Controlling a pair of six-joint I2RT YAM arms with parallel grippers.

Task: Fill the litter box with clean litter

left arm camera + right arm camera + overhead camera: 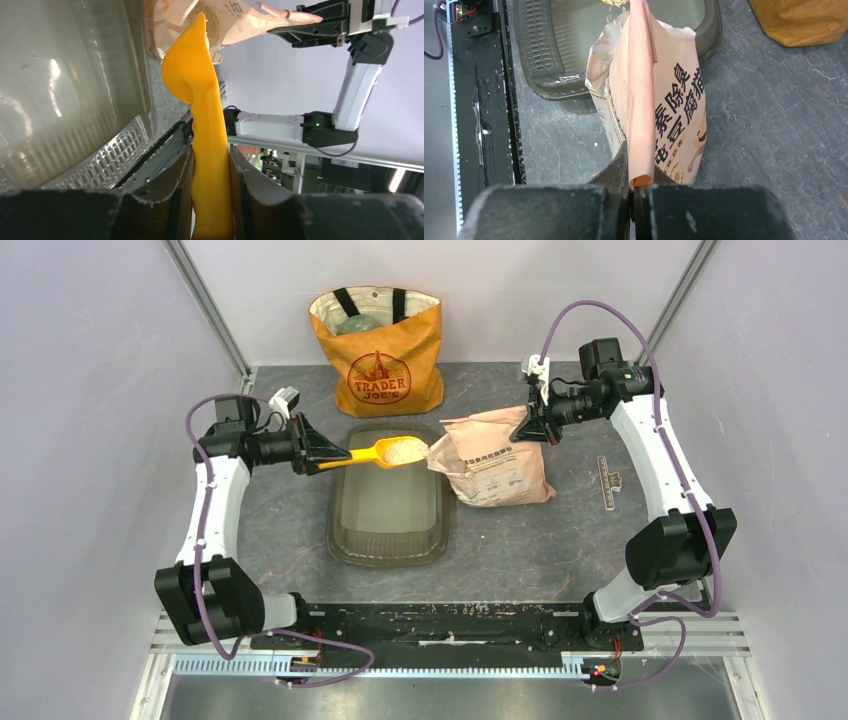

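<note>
The smoky grey-olive litter box (390,540) lies mid-table; it also shows in the left wrist view (60,100) and the right wrist view (554,55). My left gripper (318,452) is shut on the handle of an orange scoop (378,453) (210,150). The scoop's bowl holds a heap of pale beige clean litter (403,448) above the box's far end. My right gripper (530,425) is shut on the top edge of the pinkish-tan litter bag (495,460) (644,100), which stands right of the box with its mouth toward the scoop.
An orange Trader Joe's tote bag (378,350) stands at the back behind the box, and shows in the right wrist view (799,20). A black rail (450,625) runs along the near edge. Grey walls enclose the left and right sides.
</note>
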